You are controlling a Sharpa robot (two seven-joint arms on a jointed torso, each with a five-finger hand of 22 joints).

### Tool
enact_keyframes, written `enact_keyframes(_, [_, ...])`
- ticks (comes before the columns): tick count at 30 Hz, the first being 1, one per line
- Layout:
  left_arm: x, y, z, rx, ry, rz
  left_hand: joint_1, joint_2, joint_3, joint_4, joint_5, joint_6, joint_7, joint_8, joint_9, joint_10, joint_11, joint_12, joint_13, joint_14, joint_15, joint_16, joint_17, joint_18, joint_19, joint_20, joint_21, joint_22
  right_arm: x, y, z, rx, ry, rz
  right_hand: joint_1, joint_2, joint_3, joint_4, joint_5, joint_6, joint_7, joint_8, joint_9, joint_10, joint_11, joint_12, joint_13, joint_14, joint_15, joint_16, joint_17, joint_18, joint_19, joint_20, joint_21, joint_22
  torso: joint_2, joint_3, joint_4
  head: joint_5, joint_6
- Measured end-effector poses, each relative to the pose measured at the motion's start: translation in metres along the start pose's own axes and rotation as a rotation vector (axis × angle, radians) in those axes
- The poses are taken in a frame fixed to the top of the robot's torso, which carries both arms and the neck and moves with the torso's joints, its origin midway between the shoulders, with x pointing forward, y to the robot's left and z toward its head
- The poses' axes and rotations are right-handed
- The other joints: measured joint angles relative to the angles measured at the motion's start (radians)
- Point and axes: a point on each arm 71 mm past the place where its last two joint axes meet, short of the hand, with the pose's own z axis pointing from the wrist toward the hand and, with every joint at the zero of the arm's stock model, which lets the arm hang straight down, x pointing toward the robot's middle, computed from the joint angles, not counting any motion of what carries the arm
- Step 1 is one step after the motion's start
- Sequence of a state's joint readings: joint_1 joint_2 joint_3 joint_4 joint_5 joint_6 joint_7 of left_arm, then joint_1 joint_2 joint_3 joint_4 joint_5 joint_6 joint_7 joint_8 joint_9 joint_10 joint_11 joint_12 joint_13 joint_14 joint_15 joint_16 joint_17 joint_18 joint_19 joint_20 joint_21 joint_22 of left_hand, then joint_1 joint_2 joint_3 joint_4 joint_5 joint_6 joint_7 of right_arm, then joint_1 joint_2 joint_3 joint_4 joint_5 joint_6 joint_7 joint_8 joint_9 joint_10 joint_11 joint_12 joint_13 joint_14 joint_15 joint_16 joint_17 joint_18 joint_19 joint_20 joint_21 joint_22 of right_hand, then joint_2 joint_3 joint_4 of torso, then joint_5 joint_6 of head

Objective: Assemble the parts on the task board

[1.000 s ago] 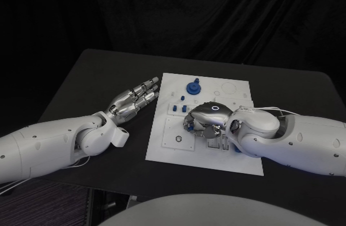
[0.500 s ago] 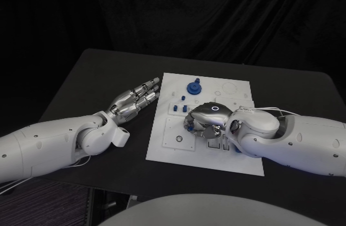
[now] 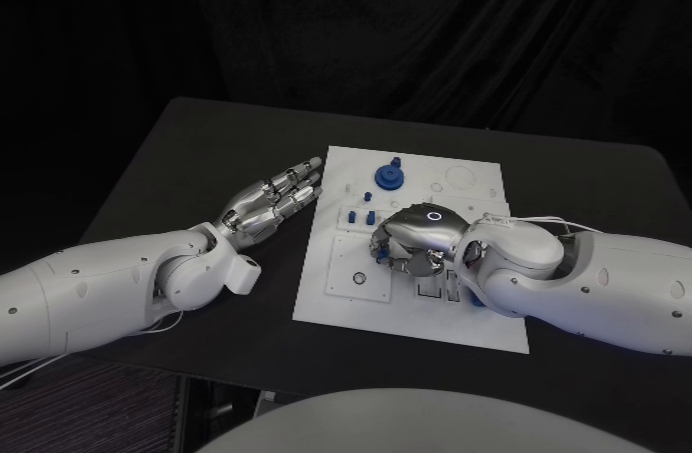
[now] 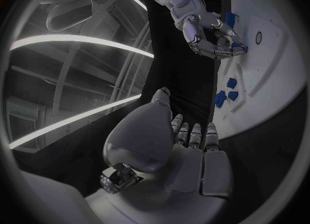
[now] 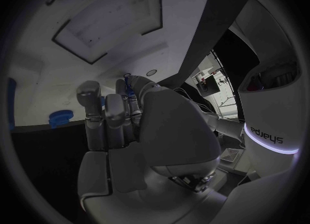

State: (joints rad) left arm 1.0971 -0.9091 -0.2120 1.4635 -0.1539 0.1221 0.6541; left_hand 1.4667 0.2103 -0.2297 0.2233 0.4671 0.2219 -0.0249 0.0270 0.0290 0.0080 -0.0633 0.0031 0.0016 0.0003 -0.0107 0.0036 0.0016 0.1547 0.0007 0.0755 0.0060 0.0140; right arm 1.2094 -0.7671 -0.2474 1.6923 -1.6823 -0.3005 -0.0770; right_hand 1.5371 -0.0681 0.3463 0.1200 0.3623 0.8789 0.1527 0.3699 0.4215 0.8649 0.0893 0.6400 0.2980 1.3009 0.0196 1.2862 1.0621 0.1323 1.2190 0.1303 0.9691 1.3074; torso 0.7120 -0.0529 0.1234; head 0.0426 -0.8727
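Task board (image 3: 361, 308) lies mid-table; right hand (image 3: 411, 241) curled over its centre, fingertips on a blue part (image 4: 236, 47), grip unconfirmed. Risk: misaligned pressing jams or flicks the part. Left hand (image 3: 270, 201) flat, fingers apart, beside board; farther back a blue knob (image 3: 388, 175) stands seated

— What have you got on the task board (image 3: 411, 328)?

— You're looking at a white rectangular plate lying flat mid-table, with shallow recesses and faint circular outlines in its surface. At the far end, a round blue part (image 3: 388, 176) stands upright in it.

— And the smaller pieces?

— You'll see a few small blue parts (image 3: 353, 216) lying near its left edge, just this side of the round one. From the left wrist they show as a tight cluster (image 4: 225, 94).
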Motion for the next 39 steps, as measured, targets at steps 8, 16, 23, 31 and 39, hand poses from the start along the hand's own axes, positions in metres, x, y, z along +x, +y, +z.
enact_keyframes(8, [0.0002,0.0011,0.0,-0.007,0.003,-0.003,-0.005,0.005,0.0,0.0,0.0,0.0,0.0,0.0,0.0,0.0,0.0,0.0,0.0,0.0,0.0,0.0,-0.001,0.0,0.0,0.0,0.0,0.0,-0.0004,-0.0006,-0.0001,0.002,-0.007,0.01,-0.013,0.013,0.0,0.008,0.004,0.001,-0.002,0.006,0.001,0.007,0.0,-0.005,-0.005,0.0,0.0,0.0,0.0,0.0,0.003,-0.003,0.0,0.0,-0.001,0.0004,-0.0012,0.005,0.0])
enact_keyframes(16, [0.0007,0.0024,0.0,-0.015,0.006,-0.006,-0.005,0.005,0.0,0.0,0.0,0.0,0.0,0.0,0.0,0.0,0.0,0.0,0.0,0.0,0.0,0.0,-0.001,0.0,0.0,0.0,0.0,0.0,0.0001,-0.0015,0.0011,0.007,-0.001,0.019,-0.014,0.012,0.0,0.008,0.004,0.001,-0.002,0.006,0.0,0.007,0.0,-0.019,-0.01,0.0,0.0,0.0,-0.012,0.0,0.003,-0.003,-0.011,0.0,-0.001,0.0004,-0.0012,0.005,0.0])
enact_keyframes(23, [0.0008,0.0031,-0.0001,-0.02,0.007,-0.007,-0.005,0.005,0.0,0.0,0.0,0.0,0.0,0.0,0.0,0.0,0.0,0.0,0.0,0.0,0.0,0.0,-0.001,0.0,0.0,0.0,0.0,0.0,0.0007,-0.0017,0.0018,0.009,0.006,0.023,-0.01,-0.002,-0.003,0.005,-0.011,-0.011,0.004,-0.001,-0.007,0.007,0.0,-0.025,-0.013,0.0,0.0,0.0,-0.018,0.0,-0.004,-0.003,-0.02,0.0,-0.001,0.0003,-0.0004,0.007,0.0])
enact_keyframes(31, [0.0012,0.0045,0.0001,-0.026,0.01,-0.01,-0.005,0.005,0.0,0.0,0.0,0.0,0.0,0.0,0.0,0.0,0.0,0.0,0.0,0.0,0.0,0.0,0.0,0.0,0.004,0.004,0.0,0.0,0.0011,-0.0017,0.0021,0.01,0.011,0.025,-0.01,-0.009,-0.003,0.005,-0.019,-0.018,0.004,-0.007,-0.011,0.003,0.004,-0.029,-0.012,-0.004,0.004,-0.004,-0.021,0.0,-0.008,0.0,-0.026,0.0,0.0,-0.0006,0.0003,0.007,0.0])
enact_keyframes(39, [0.0012,0.0052,-0.0001,-0.031,0.011,-0.012,-0.005,0.005,0.0,0.0,0.0,0.0,0.0,0.0,0.0,0.0,0.0,0.0,0.0,0.0,0.0,0.0,0.0,0.0,0.004,0.004,0.0,0.0,0.0014,-0.0017,0.0021,0.01,0.016,0.026,-0.009,-0.01,-0.003,0.005,-0.019,-0.018,0.004,-0.007,-0.012,0.003,0.004,-0.029,-0.013,-0.004,0.004,-0.004,-0.021,0.0,-0.008,0.0,-0.026,0.0,0.001,-0.0007,0.0007,0.007,0.0])
